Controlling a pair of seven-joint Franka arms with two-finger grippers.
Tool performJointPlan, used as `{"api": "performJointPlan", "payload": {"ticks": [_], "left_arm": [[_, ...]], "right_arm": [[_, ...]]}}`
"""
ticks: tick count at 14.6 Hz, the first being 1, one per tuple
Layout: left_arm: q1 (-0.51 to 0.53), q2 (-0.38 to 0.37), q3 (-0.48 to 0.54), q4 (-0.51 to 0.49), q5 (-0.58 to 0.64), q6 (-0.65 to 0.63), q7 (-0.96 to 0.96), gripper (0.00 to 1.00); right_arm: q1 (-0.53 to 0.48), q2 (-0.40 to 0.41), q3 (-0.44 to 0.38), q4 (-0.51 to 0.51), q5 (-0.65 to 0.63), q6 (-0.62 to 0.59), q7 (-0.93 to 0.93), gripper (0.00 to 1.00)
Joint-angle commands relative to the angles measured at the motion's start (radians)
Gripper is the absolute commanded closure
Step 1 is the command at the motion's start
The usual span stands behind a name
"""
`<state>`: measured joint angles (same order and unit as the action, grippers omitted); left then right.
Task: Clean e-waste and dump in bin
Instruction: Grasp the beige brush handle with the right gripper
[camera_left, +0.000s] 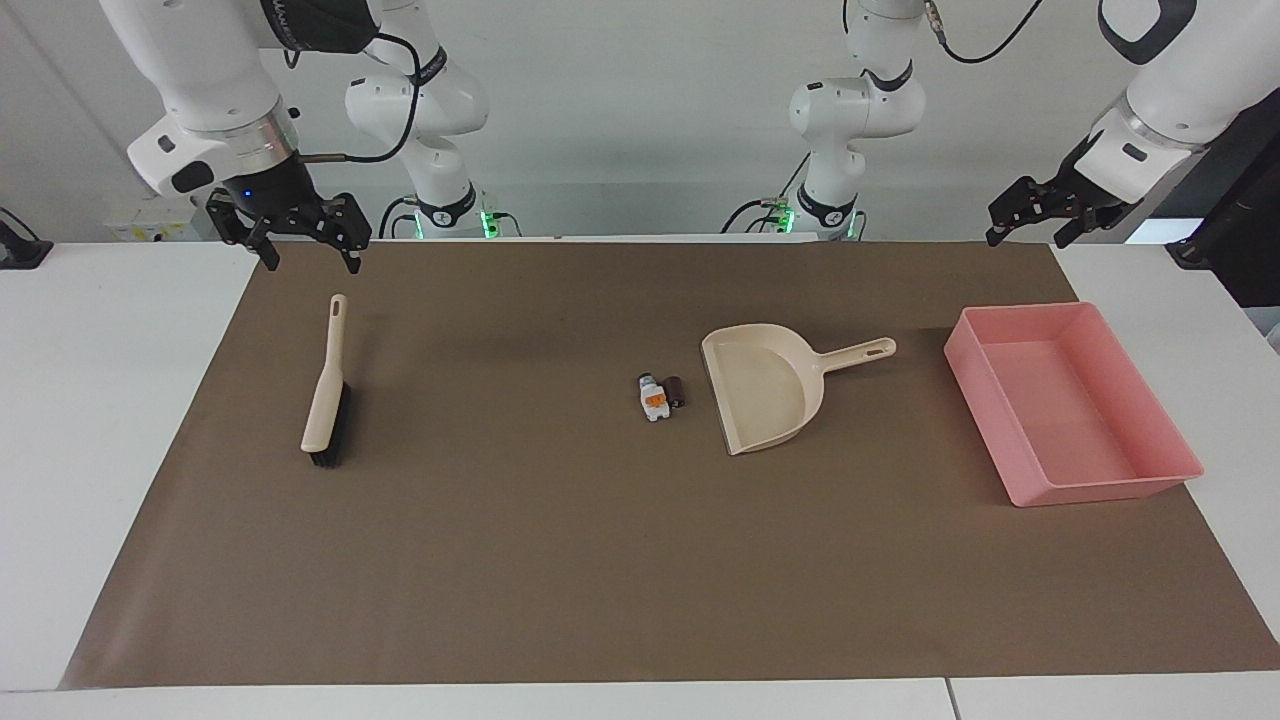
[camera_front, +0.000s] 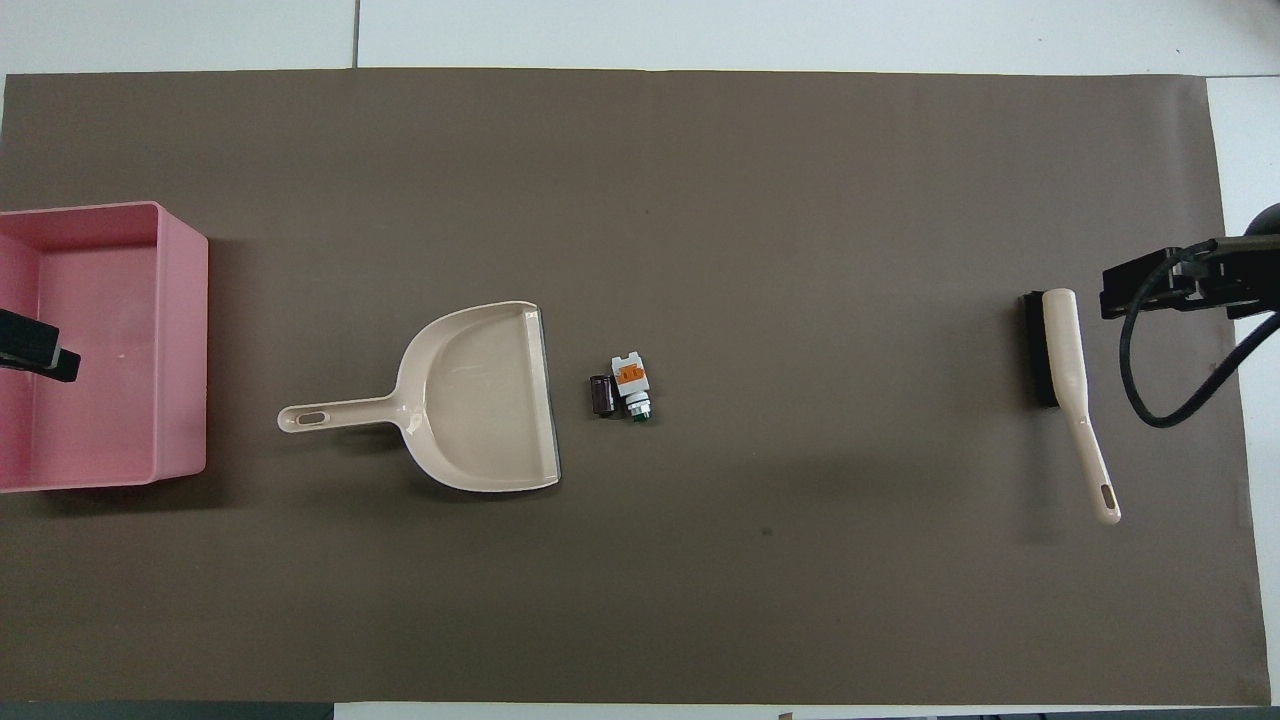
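The e-waste is two tiny bits lying side by side and touching on the brown mat (camera_left: 560, 560), near the middle of the table: a small white block (camera_left: 653, 396) with orange and green patches, and a little dark cylinder (camera_left: 676, 391). In the overhead view the cylinder sits at nine o'clock from the block. Just beside the cylinder, again at nine o'clock in that view, lies the beige dustpan (camera_left: 760, 395), flat on the mat, with its wide open edge turned to the bits and its handle pointing to the pink bin (camera_left: 1000, 400). The bin stands near the left arm's end of the table, well apart from the dustpan. A beige brush (camera_left: 327, 390) with dark bristles lies on its side near the right arm's end, at three o'clock from the bits in the overhead view, its handle pointing toward the robots. The left gripper (camera_left: 1028, 222) hangs in the air over the bin's end of the table, jaws spread and holding nothing. The right gripper (camera_left: 312, 248) hangs above the brush's handle, jaws spread wide, with nothing in them.
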<state>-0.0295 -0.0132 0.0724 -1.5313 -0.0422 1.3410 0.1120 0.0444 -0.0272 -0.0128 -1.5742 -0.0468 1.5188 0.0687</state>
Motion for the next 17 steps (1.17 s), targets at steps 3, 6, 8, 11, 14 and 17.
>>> {"api": "performJointPlan", "payload": {"ticks": [3,6,8,11,14,17], "left_arm": [[0.016,-0.024,-0.016,-0.023,0.011,-0.005,-0.008,0.00],[0.016,-0.024,-0.016,-0.023,0.011,-0.005,-0.009,0.00],[0.016,-0.024,-0.016,-0.023,0.011,-0.005,-0.009,0.00],[0.016,-0.024,-0.016,-0.023,0.011,-0.005,-0.009,0.00],[0.016,-0.024,-0.016,-0.023,0.011,-0.005,-0.008,0.00],[0.016,-0.024,-0.016,-0.023,0.011,-0.005,-0.008,0.00]], "right_arm": [[-0.008,0.010,0.004,0.017,0.001,-0.005,-0.017,0.00],[-0.008,0.009,0.004,0.016,0.002,-0.006,-0.015,0.00],[-0.015,0.003,0.004,0.000,0.002,-0.003,-0.015,0.00],[-0.015,-0.014,0.004,-0.039,0.002,-0.003,-0.018,0.00],[-0.072,-0.094,-0.002,-0.232,0.002,0.129,-0.041,0.00],[-0.104,-0.160,-0.009,-0.443,0.002,0.277,-0.092,0.00]]}}
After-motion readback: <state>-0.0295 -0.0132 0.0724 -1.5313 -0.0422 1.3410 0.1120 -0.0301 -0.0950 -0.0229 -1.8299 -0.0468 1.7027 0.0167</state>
